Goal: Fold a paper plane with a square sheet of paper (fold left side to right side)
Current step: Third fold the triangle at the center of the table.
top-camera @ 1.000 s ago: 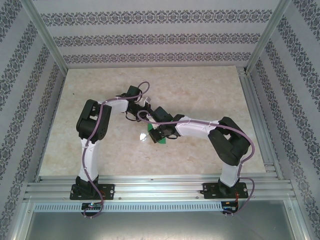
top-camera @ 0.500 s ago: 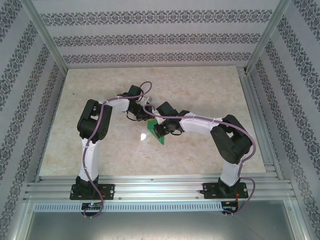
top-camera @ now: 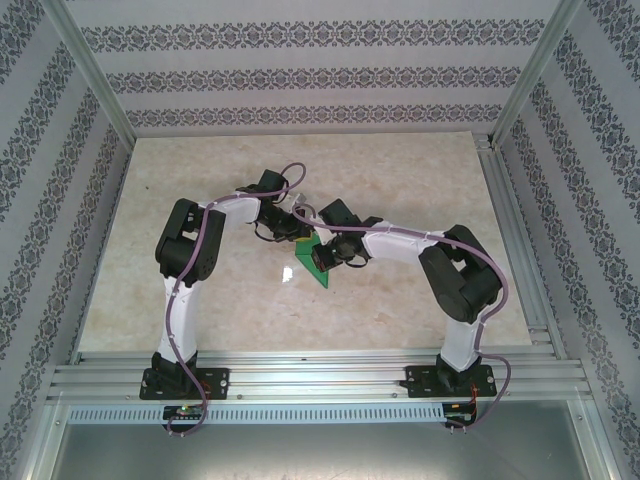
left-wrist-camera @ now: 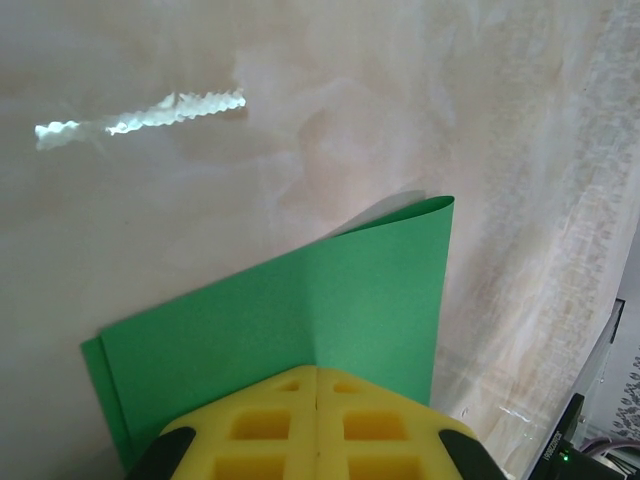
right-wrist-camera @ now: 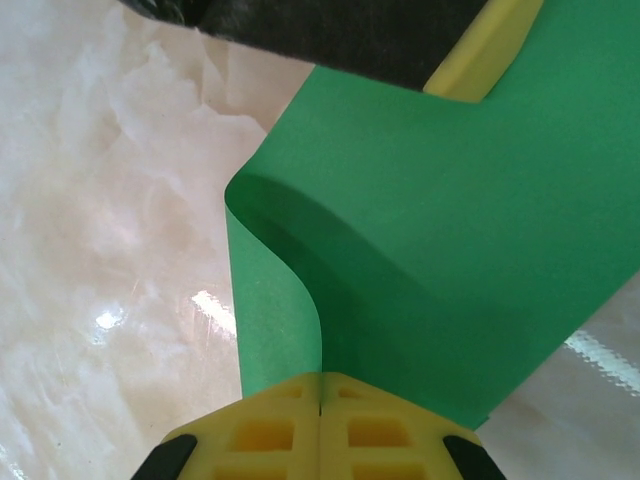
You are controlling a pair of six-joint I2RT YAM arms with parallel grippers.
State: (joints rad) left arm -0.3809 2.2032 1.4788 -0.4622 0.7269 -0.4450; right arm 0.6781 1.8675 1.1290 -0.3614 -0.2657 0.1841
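The square sheet of paper (top-camera: 314, 265) is bright green and lies doubled over in the middle of the table, between the two wrists. My left gripper (top-camera: 299, 233) is at its far side. In the left wrist view its yellow jaws (left-wrist-camera: 317, 368) are shut on the sheet's (left-wrist-camera: 300, 300) near edge, and two layers show at the left. My right gripper (top-camera: 323, 258) is over the sheet. Its jaws (right-wrist-camera: 320, 376) are shut on a curled-up edge of the paper (right-wrist-camera: 450, 230). The left gripper's yellow finger (right-wrist-camera: 487, 50) touches the sheet's far side.
The marble-patterned table (top-camera: 400, 180) spreads out all round the paper. Aluminium rails (top-camera: 300, 375) run along the near edge and the right side. Patterned walls close in the back and both sides. The two arms' purple cables (top-camera: 290, 172) loop above the wrists.
My right gripper has moved back and a little to the right, holding the paper's edge. More of the green sheet now shows below it. The left gripper has hardly shifted.
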